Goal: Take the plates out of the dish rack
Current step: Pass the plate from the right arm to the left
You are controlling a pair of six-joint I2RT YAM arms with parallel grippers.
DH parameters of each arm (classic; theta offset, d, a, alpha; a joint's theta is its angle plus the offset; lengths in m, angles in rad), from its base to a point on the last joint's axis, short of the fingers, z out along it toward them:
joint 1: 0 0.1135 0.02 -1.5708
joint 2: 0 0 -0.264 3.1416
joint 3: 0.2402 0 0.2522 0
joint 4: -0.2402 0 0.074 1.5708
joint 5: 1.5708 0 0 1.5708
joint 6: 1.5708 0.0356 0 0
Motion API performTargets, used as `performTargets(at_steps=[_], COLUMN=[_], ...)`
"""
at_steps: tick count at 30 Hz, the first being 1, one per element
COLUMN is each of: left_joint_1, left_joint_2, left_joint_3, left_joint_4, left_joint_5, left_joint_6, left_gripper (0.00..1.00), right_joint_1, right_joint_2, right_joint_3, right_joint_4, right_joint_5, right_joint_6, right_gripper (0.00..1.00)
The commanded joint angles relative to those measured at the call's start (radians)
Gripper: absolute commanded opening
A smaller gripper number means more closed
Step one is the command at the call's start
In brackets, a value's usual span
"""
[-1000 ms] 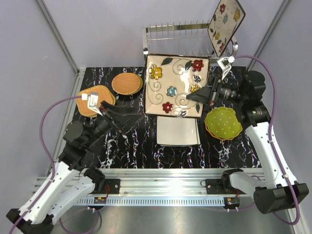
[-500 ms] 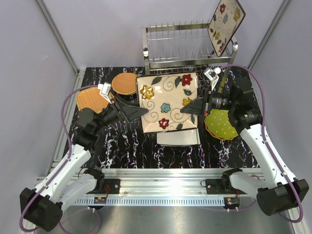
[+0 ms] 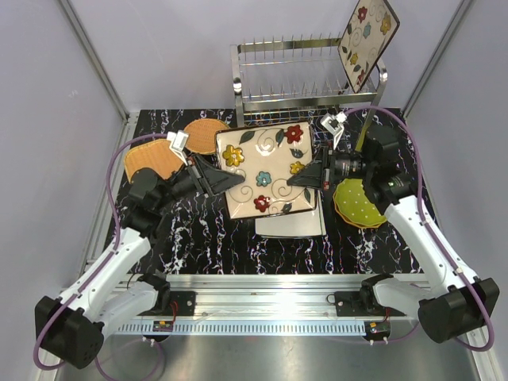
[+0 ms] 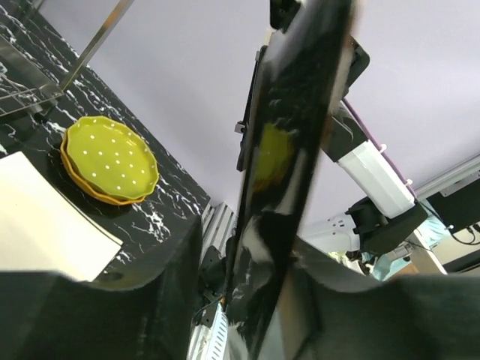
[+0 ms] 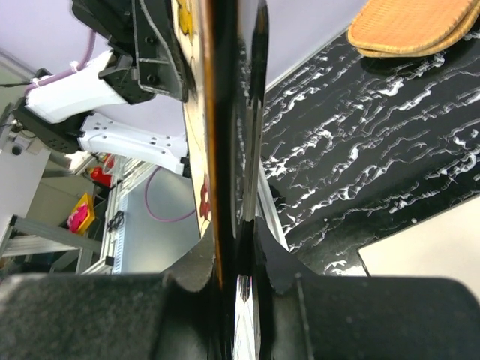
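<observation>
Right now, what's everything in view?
dish rack: 1, steel, back of table
flower plate in rack: 1, cream floral, right end, leaning
held flower plate: 1, cream floral, above table centre
square plates: 2 seen, cream, under held plate
dotted plates: stack, lime green, table right
round woven plate: 1 seen, orange, back left
squarish woven plates: 2 seen, orange, far left
table: 1, black marble
left gripper: at held plate's left edge, grip unclear
right gripper: shut on its right edge
</observation>
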Motion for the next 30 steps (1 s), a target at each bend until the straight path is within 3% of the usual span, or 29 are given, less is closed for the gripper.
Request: performTargets(at_steps=[1,3,4,8,9,10,12,13,16,26,30], left_joint_1=[0.003,0.003,0.003,-0.003,-0.003,-0.003,-0.001,-0.001,0.002,0.017,0.016], left_joint_2=[0.01,0.017,0.023,0.018,0.017,0.014,0.004,0.001,-0.02,-0.022,0.009], left_joint_3=[0.057,0.066,0.07,0.086,0.076,0.071,0.048,0.039,-0.015,-0.154,-0.187], left_joint_4=[-0.039,-0.091,-0.115,-0.268,-0.273,-0.276,-0.276,-0.268,-0.219,-0.07,-0.03], left_joint_5=[0.036,0.042,0.041,0.007,0.004,0.001,-0.002,-0.004,-0.001,0.042,0.047], left_joint_6=[0.04,0.063,0.086,0.15,0.147,0.14,0.127,0.115,0.08,0.029,0.022], left_gripper=[0.32,0.21,0.0,0.0,0.0,0.0,0.0,0.0,0.0,0.0,0.0], right_joint_1=[0.016,0.016,0.014,0.017,0.016,0.016,0.016,0.016,0.014,-0.05,-0.076], right_joint_2=[-0.023,-0.014,-0.012,0.0,0.0,-0.001,0.0,-0.003,-0.009,-0.028,-0.038], right_joint_3=[0.033,0.032,0.03,0.02,0.013,0.01,0.003,0.0,-0.01,-0.013,-0.016], right_joint_4=[0.109,0.109,0.112,0.105,0.1,0.086,0.06,0.037,-0.021,-0.188,-0.205], right_joint_5=[0.002,0.015,0.018,0.039,0.045,0.053,0.074,0.078,0.113,0.415,0.452], right_joint_6=[-0.013,-0.01,-0.003,0.007,0.009,0.001,-0.012,-0.035,-0.094,-0.315,-0.364], right_gripper=[0.0,0.0,0.0,0.0,0.06,0.31,0.52,0.73,1.0,1.0,1.0])
